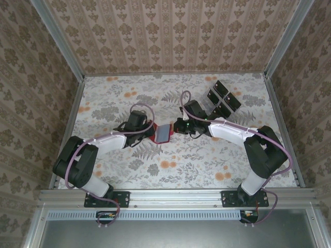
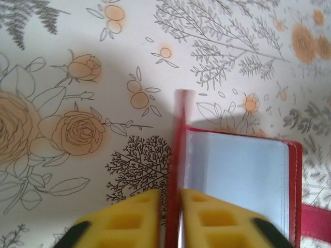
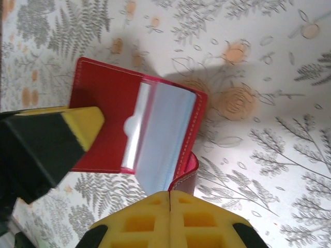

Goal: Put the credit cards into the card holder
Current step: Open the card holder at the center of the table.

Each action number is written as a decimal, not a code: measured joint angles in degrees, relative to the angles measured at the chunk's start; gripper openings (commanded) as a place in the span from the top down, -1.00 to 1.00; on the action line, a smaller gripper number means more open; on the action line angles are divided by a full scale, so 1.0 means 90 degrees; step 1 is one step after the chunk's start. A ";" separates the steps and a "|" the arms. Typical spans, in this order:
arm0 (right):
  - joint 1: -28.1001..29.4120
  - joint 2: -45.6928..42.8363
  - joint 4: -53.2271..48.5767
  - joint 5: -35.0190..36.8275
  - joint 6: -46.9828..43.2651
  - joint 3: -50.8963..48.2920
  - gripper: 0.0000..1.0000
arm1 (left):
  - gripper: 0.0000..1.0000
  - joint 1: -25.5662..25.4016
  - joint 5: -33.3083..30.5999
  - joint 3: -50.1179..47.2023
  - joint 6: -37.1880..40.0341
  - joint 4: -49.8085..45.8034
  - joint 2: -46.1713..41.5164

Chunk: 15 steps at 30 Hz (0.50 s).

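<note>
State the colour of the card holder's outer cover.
The card holder is red, clearest in the right wrist view.

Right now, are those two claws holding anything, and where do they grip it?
Both hold the open card holder between them: the left gripper pinches the edge of one red cover, the right gripper the red flap on the opposite side.

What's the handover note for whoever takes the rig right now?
Left gripper: shut on one red cover of the card holder, mid-table.
Right gripper: shut on the red flap on the opposite side, so the card holder is spread open.
Credit cards: lying far right on the table, none gripped.
Done: card holder opened.
Left: every card; the clear pockets look empty. One arm probably has to let go to fetch a card.
</note>
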 measured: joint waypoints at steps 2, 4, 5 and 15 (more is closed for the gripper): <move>-0.0051 0.0000 0.0034 0.0002 0.0000 -0.0146 1.00 | 1.00 0.0000 0.0046 -0.0085 -0.0039 0.0129 -0.0002; -0.0092 0.0000 0.0121 0.0005 0.0000 -0.0304 1.00 | 1.00 0.0000 0.0095 -0.0163 -0.0078 0.0223 -0.0019; -0.0107 0.0000 0.0143 0.0022 0.0000 -0.0379 0.97 | 1.00 0.0000 0.0119 -0.0206 -0.0100 0.0255 -0.0041; -0.0153 -0.0007 0.0155 0.0146 -0.0010 -0.0748 0.26 | 1.00 -0.0029 0.0206 -0.0792 -0.0444 0.0573 -0.0600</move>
